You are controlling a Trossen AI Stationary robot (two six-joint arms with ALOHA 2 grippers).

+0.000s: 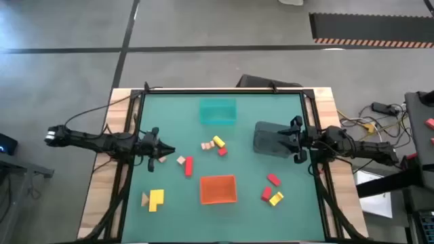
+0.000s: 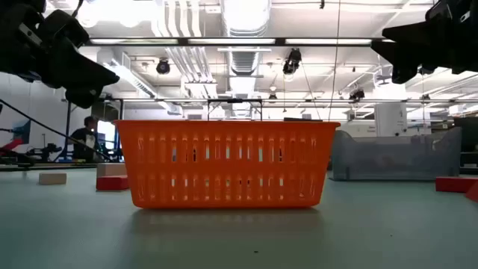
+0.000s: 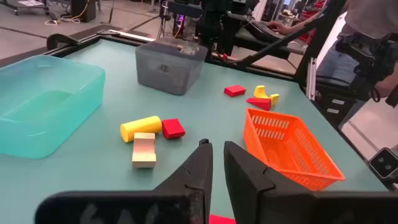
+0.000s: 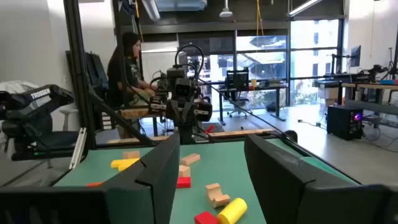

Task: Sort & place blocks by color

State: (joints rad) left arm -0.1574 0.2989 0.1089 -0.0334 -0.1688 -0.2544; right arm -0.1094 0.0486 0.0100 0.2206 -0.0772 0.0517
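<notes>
Small wooden blocks lie scattered on the green mat: a yellow cylinder (image 1: 218, 141), a red bar (image 1: 188, 167), a yellow L-piece (image 1: 156, 198), and red and yellow pieces (image 1: 273, 196) at the near right. My left gripper (image 1: 167, 150) (image 3: 214, 152) hovers shut and empty at the mat's left, beside a tan block (image 1: 161, 159). In its wrist view the yellow cylinder (image 3: 140, 128), a red cube (image 3: 173, 128) and a tan block (image 3: 143, 150) lie ahead. My right gripper (image 1: 281, 140) (image 4: 208, 174) hangs open over the grey tray (image 1: 266, 139), nothing between its fingers.
A teal tray (image 1: 218, 111) stands at the far middle and an orange slatted tray (image 1: 218, 189) (image 2: 228, 164) at the near middle. People are at work in the room behind the table. Cables lie off the table's right edge (image 1: 369, 125).
</notes>
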